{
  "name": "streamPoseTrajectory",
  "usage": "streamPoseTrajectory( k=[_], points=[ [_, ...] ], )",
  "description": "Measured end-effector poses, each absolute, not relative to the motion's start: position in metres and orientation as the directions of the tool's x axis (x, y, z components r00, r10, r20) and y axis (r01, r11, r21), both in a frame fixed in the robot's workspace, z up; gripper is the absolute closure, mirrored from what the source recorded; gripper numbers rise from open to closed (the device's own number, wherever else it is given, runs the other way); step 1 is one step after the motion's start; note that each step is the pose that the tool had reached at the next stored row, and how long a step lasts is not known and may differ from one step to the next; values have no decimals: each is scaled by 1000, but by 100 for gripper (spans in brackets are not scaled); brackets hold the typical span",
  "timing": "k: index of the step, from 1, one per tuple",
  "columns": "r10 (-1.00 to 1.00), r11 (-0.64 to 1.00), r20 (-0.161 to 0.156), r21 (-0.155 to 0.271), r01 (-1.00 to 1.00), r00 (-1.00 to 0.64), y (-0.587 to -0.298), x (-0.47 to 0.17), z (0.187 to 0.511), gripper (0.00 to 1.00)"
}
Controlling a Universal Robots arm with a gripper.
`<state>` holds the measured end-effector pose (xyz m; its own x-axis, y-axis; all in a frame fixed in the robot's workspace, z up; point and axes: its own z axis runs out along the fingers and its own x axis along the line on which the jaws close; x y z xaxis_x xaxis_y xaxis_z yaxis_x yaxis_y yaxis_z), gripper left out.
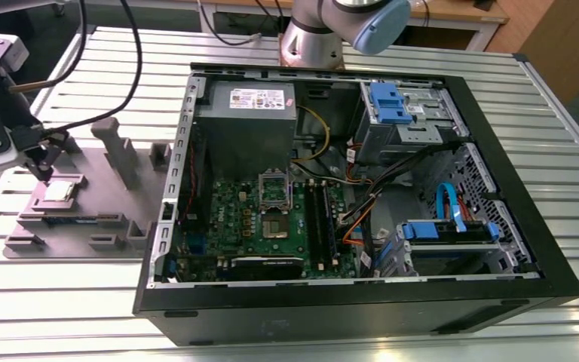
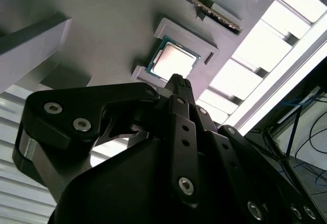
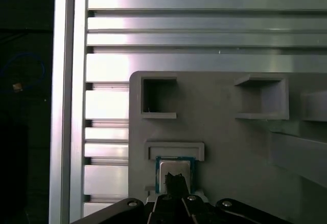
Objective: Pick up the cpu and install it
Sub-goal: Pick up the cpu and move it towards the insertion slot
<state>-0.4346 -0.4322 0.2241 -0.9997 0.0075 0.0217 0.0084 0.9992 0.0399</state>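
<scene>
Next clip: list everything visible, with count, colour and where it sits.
cpu: one, silvery top, flat in a recess of the fixture tray.
fixture tray: one, grey, on the table at the exterior view's left of the case.
computer case: one, black, open, mid-table.
circuit board: one, green, inside the case.
box with white label: one, grey, inside the case next to the board.
drive brackets: two groups, blue, on the case's side toward the exterior view's right.
table: one, silver slats, under everything.
arm: one, grey with a blue cap, base behind the case.
gripper: one, black, shut, tips right at the cpu, not holding it.
</scene>
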Motion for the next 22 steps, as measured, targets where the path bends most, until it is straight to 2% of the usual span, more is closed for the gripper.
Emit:
streamPoseTrajectory(
  k=[17,20,21,22],
  points=[
    [6,999,23,40,7,-1000,-432,-433,214,89],
    [6,999,23,40,7,-1000,-432,-433,214,84],
    [6,999,23,40,7,-1000,-432,-433,214,77],
    [6,999,23,40,7,-1000,-432,-433,214,77]
  ],
)
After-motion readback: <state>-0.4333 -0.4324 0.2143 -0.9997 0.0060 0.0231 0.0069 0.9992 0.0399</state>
